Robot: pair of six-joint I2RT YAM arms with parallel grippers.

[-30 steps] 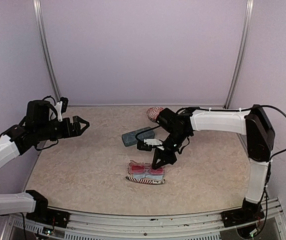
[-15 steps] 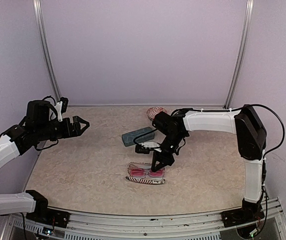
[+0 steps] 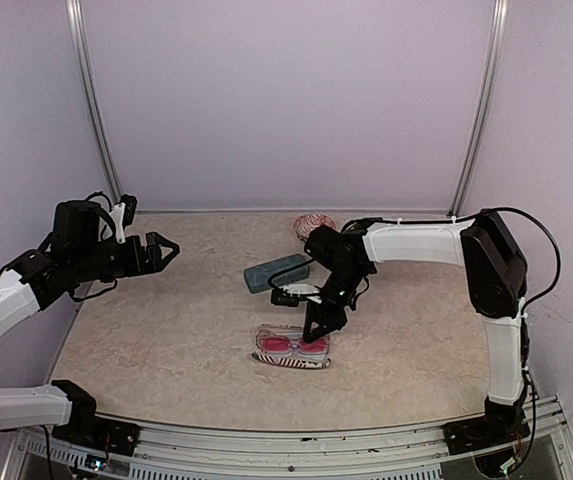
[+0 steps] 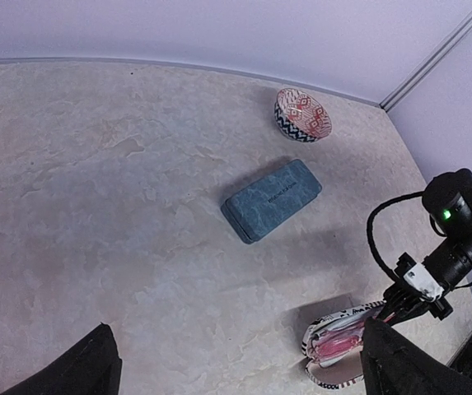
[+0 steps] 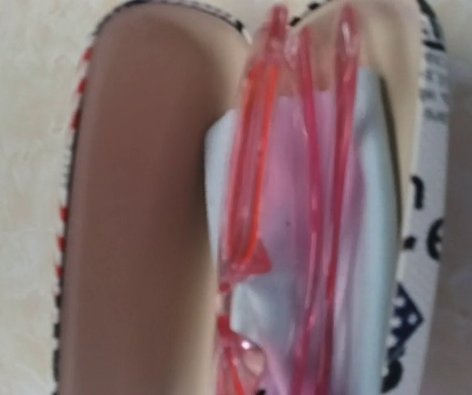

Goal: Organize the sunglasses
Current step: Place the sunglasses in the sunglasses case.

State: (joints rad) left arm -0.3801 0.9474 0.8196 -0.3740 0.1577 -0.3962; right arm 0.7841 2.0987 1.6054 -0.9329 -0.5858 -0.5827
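A slim pink-red pair of sunglasses (image 3: 291, 345) lies folded in the open mouth of a black-and-white patterned pouch (image 3: 284, 361) near the table's middle front. My right gripper (image 3: 315, 333) points down with its tip right at the pouch's right end, touching or just above the sunglasses. The right wrist view is filled by the pink frame (image 5: 301, 206) and the pouch's tan lining (image 5: 137, 206); the fingers do not show there. My left gripper (image 3: 169, 248) hovers open far to the left, its fingers (image 4: 95, 366) spread wide and holding nothing. From there the sunglasses (image 4: 343, 344) show at lower right.
A blue-teal hard case (image 3: 276, 271) lies shut behind the pouch, also seen in the left wrist view (image 4: 272, 200). A red-and-white patterned round thing (image 3: 313, 224) sits at the back near the right arm's forearm. Walls and metal rails close in the table's back.
My right gripper has shifted slightly left and down onto the pouch's right end, and the pink lenses show more plainly. The left arm has not moved.
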